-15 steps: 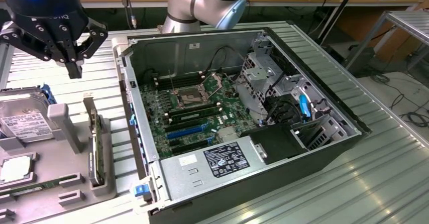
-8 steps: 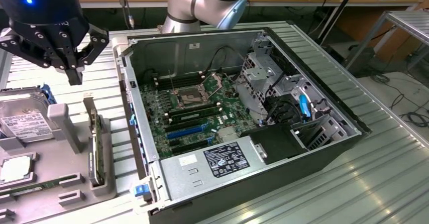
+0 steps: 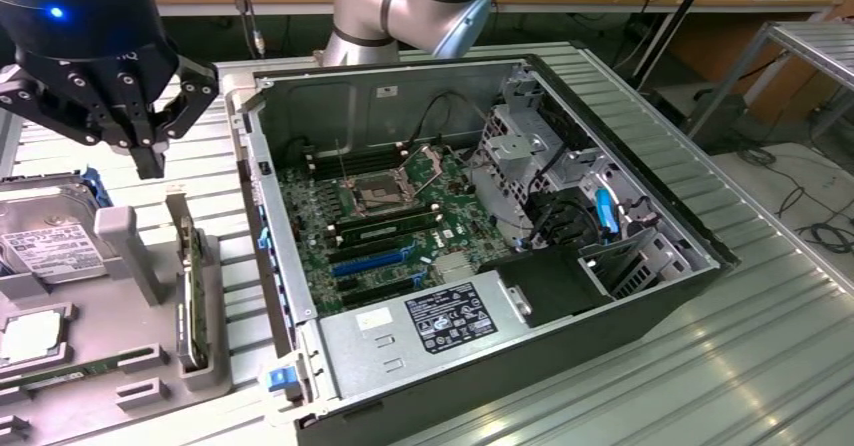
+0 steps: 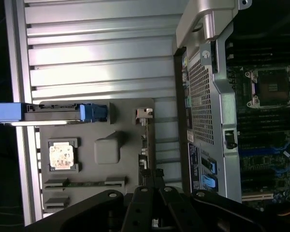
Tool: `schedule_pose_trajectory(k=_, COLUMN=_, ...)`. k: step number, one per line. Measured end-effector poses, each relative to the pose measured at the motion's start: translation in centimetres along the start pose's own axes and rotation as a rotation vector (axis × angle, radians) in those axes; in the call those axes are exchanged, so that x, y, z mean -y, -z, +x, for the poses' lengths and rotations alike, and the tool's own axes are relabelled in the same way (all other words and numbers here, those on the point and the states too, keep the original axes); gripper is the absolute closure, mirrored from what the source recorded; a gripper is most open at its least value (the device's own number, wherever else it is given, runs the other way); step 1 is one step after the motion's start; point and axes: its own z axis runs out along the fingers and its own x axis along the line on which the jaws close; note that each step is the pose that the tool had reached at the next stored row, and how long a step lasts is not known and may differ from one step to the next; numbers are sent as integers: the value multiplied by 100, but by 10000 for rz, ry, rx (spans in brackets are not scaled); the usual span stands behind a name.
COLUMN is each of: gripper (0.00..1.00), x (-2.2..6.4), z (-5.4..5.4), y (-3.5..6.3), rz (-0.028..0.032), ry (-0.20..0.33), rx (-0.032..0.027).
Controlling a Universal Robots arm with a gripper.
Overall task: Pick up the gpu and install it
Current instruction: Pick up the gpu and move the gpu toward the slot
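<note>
Standing on edge in the grey holder (image 3: 130,254) at the exterior view's left, the gpu (image 3: 188,291) is looking light, stiff but fragile; its bare top edge is probably offering the safest hold. The gripper (image 3: 147,161) is hovering above, fingers closed together, empty.

Graphics card (image 4: 144,141): upright on edge in grey tray (image 4: 125,108)
Gripper (image 4: 152,176): fingers pressed together, over the card's edge
Computer case (image 4: 208,96): open, just beside tray
</note>
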Motion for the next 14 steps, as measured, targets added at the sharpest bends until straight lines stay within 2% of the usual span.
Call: schedule_pose_trajectory(k=14, gripper=89, x=139, z=-10, y=6, rz=-1, ry=0, rx=1)
